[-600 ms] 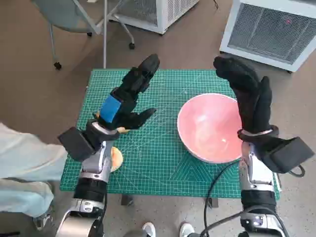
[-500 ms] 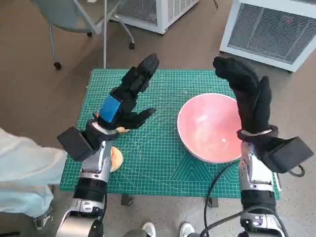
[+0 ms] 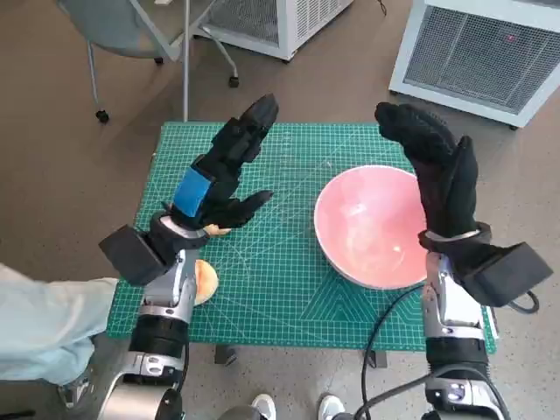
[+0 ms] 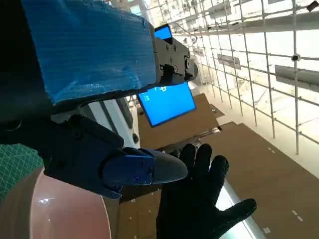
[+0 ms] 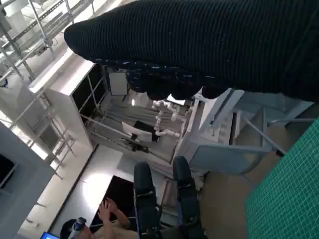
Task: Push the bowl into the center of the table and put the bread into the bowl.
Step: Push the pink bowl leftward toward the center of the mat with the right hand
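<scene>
A pink bowl [image 3: 372, 226] sits on the right half of the green cutting mat [image 3: 280, 280] in the head view; its rim [image 4: 55, 209] also shows in the left wrist view. The bread [image 3: 206, 280], a tan roll, lies near the mat's front left, mostly hidden under my left forearm. My left hand [image 3: 220, 173] hovers raised over the mat's left middle, fingers spread, holding nothing. My right hand [image 3: 437, 171] is raised by the bowl's far right rim, fingers apart and empty; that gloved hand [image 4: 199, 199] shows in the left wrist view too.
A person's pale trouser leg shows at the table's front left. A chair [image 3: 131, 26] stands behind the table on the left, and white metal units [image 3: 481, 52] at the back right. Shoes [image 3: 297, 407] show at the front edge.
The person's trouser leg at the left has dropped lower and drawn back. Both hands have barely shifted; bowl and bread stay put.
</scene>
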